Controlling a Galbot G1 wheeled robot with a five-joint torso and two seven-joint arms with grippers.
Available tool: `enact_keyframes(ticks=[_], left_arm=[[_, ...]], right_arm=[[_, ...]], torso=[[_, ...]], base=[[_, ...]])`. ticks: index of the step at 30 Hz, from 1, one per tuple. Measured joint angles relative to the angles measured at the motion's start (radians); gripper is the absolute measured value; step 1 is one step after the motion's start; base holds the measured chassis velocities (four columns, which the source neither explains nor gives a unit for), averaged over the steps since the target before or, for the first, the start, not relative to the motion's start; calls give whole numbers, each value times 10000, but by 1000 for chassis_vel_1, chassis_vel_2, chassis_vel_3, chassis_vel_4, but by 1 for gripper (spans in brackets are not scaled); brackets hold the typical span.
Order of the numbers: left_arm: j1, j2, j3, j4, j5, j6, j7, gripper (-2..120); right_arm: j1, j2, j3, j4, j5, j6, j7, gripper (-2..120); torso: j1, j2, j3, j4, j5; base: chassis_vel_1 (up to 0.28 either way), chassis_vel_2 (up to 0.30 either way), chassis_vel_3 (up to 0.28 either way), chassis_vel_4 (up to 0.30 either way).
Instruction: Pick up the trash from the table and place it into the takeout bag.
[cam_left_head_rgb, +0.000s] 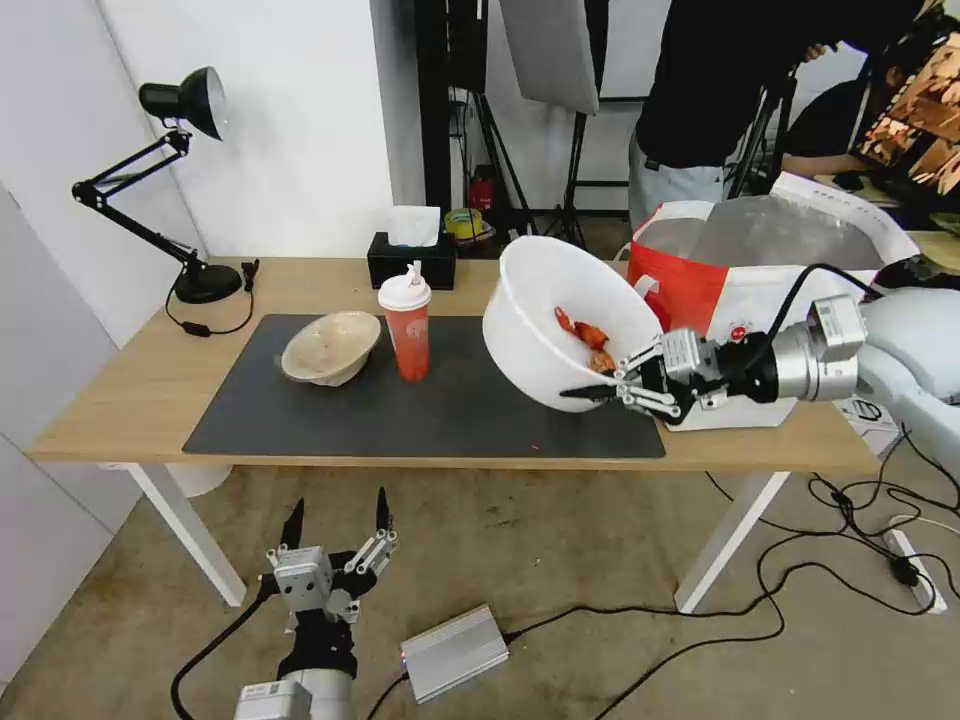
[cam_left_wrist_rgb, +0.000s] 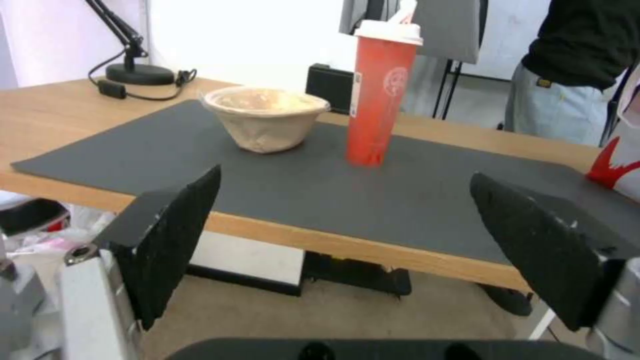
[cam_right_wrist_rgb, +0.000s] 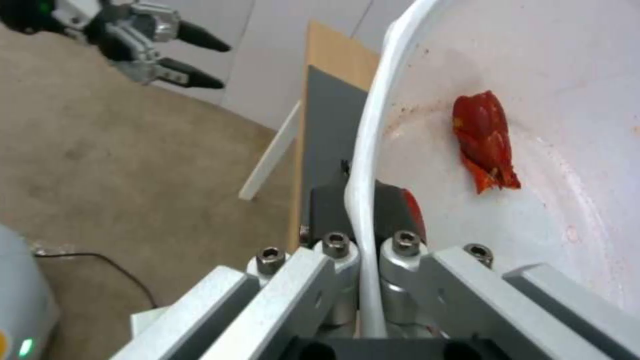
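Right end effector (cam_left_head_rgb: 600, 392) reached in from the right side, arm nearly level over the counter's (cam_left_head_rgb: 120, 390) front edge, and was clamped on the rim of the large white bowl (cam_left_head_rgb: 545, 300). Bowl was lifted and tilted steeply, with the opening turned toward the robot and the red food scraps (cam_left_head_rgb: 585, 335) stuck on the inner wall. In the right wrist view, the thin white rim (cam_right_wrist_rgb: 367, 210) passed between the two black pads (cam_right_wrist_rgb: 327, 205), pinched tightly.

Left end effector (cam_left_head_rgb: 338, 520) was held level in front of the counter, a little above table-top height, with fingers (cam_left_wrist_rgb: 177, 240) spread wide and nothing between them.

On the dark grey mat (cam_left_head_rgb: 420, 410) stood the red cup (cam_left_head_rgb: 405, 330) with white lid, upright, and just beside it, on its left, the beige pulp bowl (cam_left_head_rgb: 330, 347). Behind the cup, a black tissue box (cam_left_head_rgb: 410, 260); at the far left corner, a black desk lamp (cam_left_head_rgb: 170, 180). Takeout bag (cam_left_head_rgb: 720, 290) stood open at the right end of the counter, just behind the held bowl, silver lining visible.

Lower part of the bag was hidden by the right arm. Inside of the pulp bowl was hard to make out.
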Motion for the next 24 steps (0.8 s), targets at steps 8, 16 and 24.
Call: enact_keyframes(ticks=[8, 16, 24], left_arm=[[11, 0, -53, 0, -31, -4, -8, 100], [-66, -3, -110, 52, -99, -9, -13, 100], [-148, 46, -143, 64, -175, -10, -99, 100]], right_arm=[[1623, 389, -930, -812, 148, -44, 32, 0], [3175, 842, -1693, -1924, 238, -27, 43, 0], [3796, 1105, -2030, -2886, 222, 10, -32, 0]], torso=[[0, 0, 0, 0, 0], [0, 0, 0, 1, -1], [0, 0, 1, 0, 0]], base=[[0, 0, 0, 0], [0, 0, 0, 0], [0, 0, 0, 0]])
